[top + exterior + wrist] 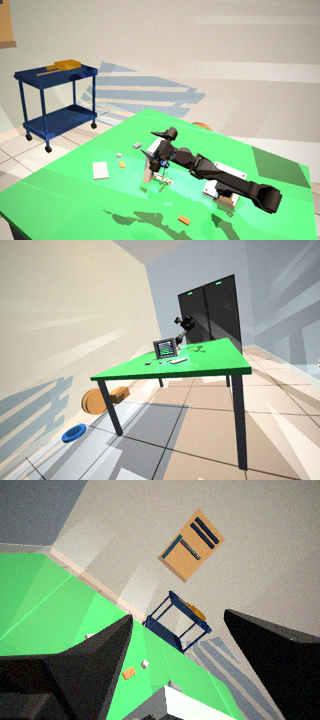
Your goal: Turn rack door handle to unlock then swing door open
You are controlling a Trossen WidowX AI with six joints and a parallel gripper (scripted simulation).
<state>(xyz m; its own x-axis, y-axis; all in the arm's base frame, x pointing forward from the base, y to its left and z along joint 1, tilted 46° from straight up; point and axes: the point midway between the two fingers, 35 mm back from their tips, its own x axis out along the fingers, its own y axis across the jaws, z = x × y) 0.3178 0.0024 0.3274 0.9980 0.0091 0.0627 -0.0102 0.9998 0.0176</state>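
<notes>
The rack [155,145] [155,351] stands upright on the green table [64,188] [206,366] [30,590]. Its top corner shows at the bottom of the wrist view. My gripper [146,141] [177,616] is open, with its fingers wide apart near the rack's top and nothing between them in the wrist view. Pale jointed parts [162,178] show low beside the rack, under my wrist; I cannot tell whether they belong to the door. My arm hides most of the door side in the top view. The handle, its turn and the door's angle cannot be made out.
Beyond the rack lie a white slab [100,170] [178,361], a yellow-orange block [122,164] [129,673], a small pale cube [118,155] [145,664] and a grey block [137,145] [148,363]. An orange block [184,220] lies nearer my base plate [232,171].
</notes>
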